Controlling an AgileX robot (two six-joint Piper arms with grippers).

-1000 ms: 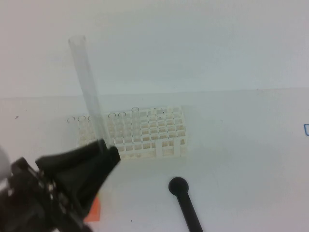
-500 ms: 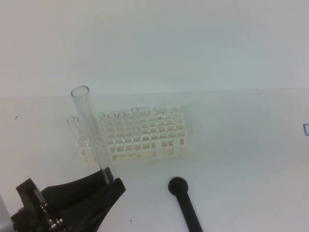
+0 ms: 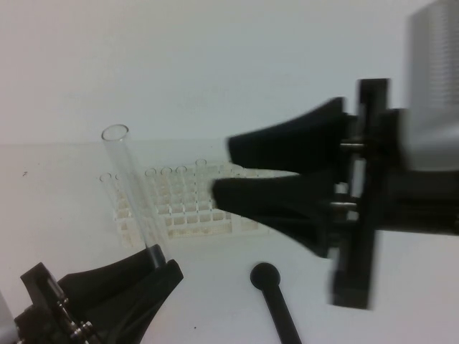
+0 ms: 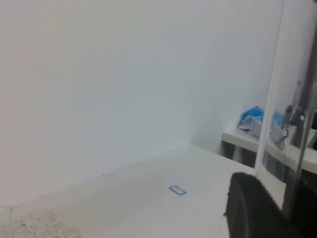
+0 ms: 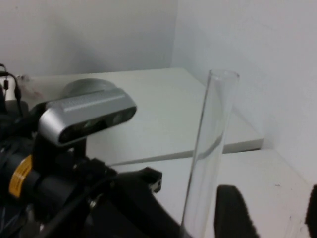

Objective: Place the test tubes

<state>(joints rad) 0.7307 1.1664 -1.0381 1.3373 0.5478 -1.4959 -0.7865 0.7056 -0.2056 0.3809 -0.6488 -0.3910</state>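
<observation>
Two hands point(image 3: 163, 264) point(image 3: 222, 168) near rack point(image 3: 190, 215); left-hand tube point(image 3: 133, 186)

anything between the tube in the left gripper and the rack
Nothing visible before the left end of the rack, beside the tube in the left gripper at lower left. The open right gripper hides the rack's right half in the high view.

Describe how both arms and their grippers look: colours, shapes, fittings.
Left gripper, low at the left: matte black tapered fingers with metal screws at the base; its wrist carries a silver-grey camera bar and a yellow label. Right gripper, at the right: black wedge fingers on a black crossbar with silver pins, grey housing behind.
</observation>
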